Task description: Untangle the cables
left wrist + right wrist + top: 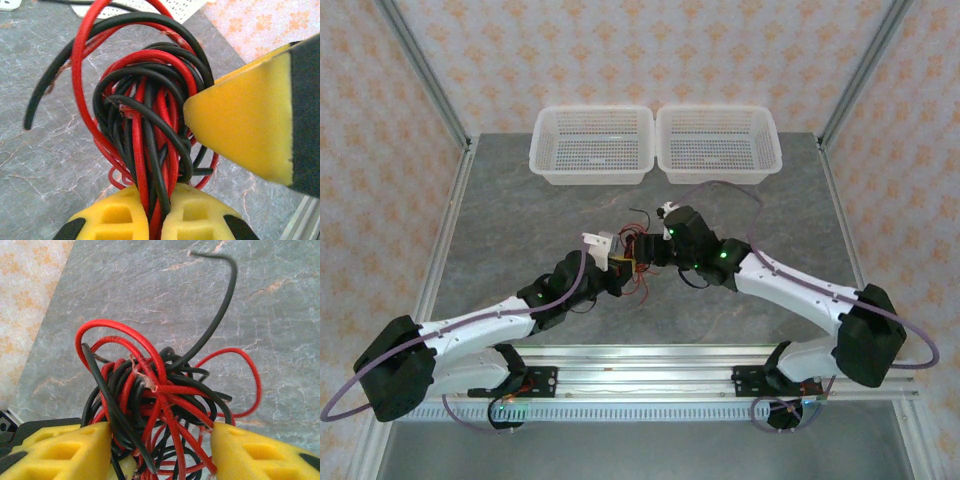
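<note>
My left jaws clamp the cables (145,165) at bottom centre; my right jaws stand apart, astride the tangle.

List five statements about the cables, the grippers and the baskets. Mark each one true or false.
1. The left gripper is shut on the cables. True.
2. Every cable is red. False: red and black ones are wound together.
3. The right gripper has its fingers apart, with the tangle between them. True.
4. Some cables lie in the white baskets. False: both look empty, and the cables sit between the two grippers.
5. The cables lie apart in separate strands. False: they form one knotted bundle.
</note>
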Controlling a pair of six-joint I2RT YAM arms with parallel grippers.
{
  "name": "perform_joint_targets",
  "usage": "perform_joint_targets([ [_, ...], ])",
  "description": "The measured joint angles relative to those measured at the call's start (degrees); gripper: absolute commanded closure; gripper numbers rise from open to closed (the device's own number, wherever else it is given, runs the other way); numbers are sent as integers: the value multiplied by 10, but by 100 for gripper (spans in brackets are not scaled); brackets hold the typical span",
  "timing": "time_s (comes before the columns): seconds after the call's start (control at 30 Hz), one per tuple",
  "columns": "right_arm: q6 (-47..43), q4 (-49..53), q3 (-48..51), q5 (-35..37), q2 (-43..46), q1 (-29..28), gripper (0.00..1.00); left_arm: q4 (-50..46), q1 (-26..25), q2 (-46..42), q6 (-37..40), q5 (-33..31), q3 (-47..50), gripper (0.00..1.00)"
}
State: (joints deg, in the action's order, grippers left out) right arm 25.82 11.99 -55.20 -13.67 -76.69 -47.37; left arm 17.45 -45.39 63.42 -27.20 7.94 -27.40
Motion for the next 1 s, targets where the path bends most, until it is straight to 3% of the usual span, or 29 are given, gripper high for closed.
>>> perform_joint_targets([
  [0.13,6,-9,-2,0,-7,-2,65,-3,0,5,0,-1,-1,100],
  [0.3,9,-15,-12,-1,-25,-3,55,-12,-1,18,0,-1,-10,100],
  [0.4,12,-17,-18,-2,-35,-3,55,-14,-7,23,0,-2,-16,100],
  [0.47,12,-20,-22,-2,-41,-3,61,-15,-9,27,0,-4,-19,100],
  [0.6,8,-27,-27,0,-56,-5,95,-31,-14,30,0,-6,-24,100],
  [0.63,3,-26,-28,2,-57,-5,99,-36,-15,30,0,-7,-25,100],
  [0.9,-41,-31,-26,16,-47,-11,100,-105,-18,-34,3,-28,-31,99],
  [1.0,-61,-48,-12,-9,-21,-4,100,-143,-23,-61,7,-49,-48,75],
])
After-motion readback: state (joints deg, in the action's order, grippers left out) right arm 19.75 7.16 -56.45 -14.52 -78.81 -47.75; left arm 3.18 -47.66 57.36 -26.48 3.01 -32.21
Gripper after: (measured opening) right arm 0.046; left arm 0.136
